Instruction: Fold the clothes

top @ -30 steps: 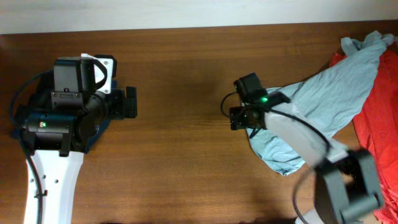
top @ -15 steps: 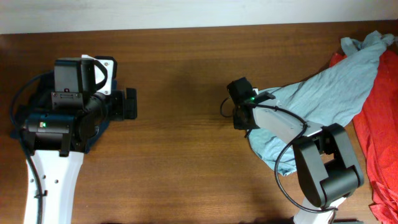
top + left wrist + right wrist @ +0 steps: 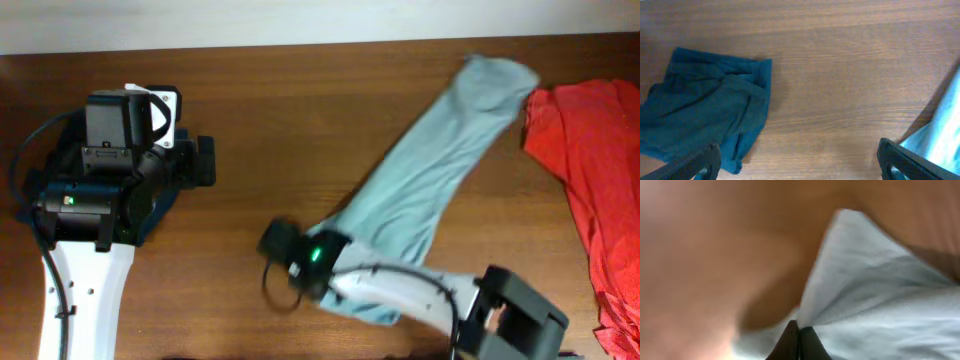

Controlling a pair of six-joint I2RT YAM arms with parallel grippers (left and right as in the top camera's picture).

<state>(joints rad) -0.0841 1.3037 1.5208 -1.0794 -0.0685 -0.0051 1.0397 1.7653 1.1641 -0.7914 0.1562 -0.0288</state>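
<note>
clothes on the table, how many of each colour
grey-blue shirt: 1
red shirt: 1
dark blue garment: 1
total: 3

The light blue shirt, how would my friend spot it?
On the right half of the brown wooden table, the light blue shirt lies as a long slanted strip, its near end pinched in the right tool. Its neighbour is a bright red shirt; this one is pale and stretched long.
</note>
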